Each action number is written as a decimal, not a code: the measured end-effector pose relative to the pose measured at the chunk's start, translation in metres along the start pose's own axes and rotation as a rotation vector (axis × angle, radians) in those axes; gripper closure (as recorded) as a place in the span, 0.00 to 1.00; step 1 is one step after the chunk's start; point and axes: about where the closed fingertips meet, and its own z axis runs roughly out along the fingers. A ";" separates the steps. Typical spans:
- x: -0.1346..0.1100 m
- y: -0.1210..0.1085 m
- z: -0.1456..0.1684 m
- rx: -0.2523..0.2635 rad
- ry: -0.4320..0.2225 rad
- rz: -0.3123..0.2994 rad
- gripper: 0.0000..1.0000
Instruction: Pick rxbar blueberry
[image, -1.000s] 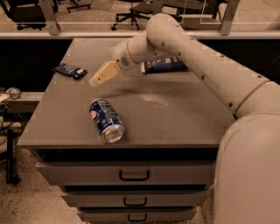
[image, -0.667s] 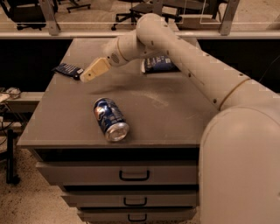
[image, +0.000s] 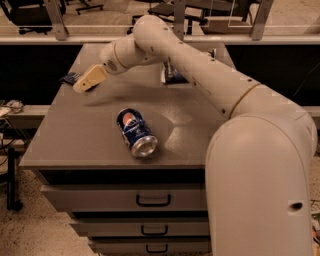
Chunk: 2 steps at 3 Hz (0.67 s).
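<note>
rxbar blueberry (image: 69, 77) lies flat near the far left edge of the grey surface (image: 80, 135), showing as a small dark blue wrapped bar. only part of it is in sight, since the pincer (image: 80, 87) covers its right end. the pincer is the tan wedge at the end of the white arm (image: 200, 75). it points down and to the left, with its tip just beside the bar. whether the tip touches the bar or the surface cannot be told, and whether the pincer is open or closed cannot be told either. nothing can be seen gripped in it.

the arm reaches in from the large white body at the lower right and runs across the far side of the surface to a rounded wrist above the pincer.

a blue pepsi can (image: 136, 133) lies on its side near the middle of the surface, well apart from the bar, with its silver end turned toward the near edge. a blue chip bag (image: 174, 76) sits at the far side, partly hidden behind the arm.

under the surface are grey drawers (image: 125, 199) with dark handles. beyond it, office chairs (image: 20, 10) stand on a pale floor.
</note>
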 end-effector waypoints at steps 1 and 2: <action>0.000 0.010 0.019 0.004 0.049 -0.010 0.00; 0.002 0.021 0.040 -0.020 0.068 -0.003 0.00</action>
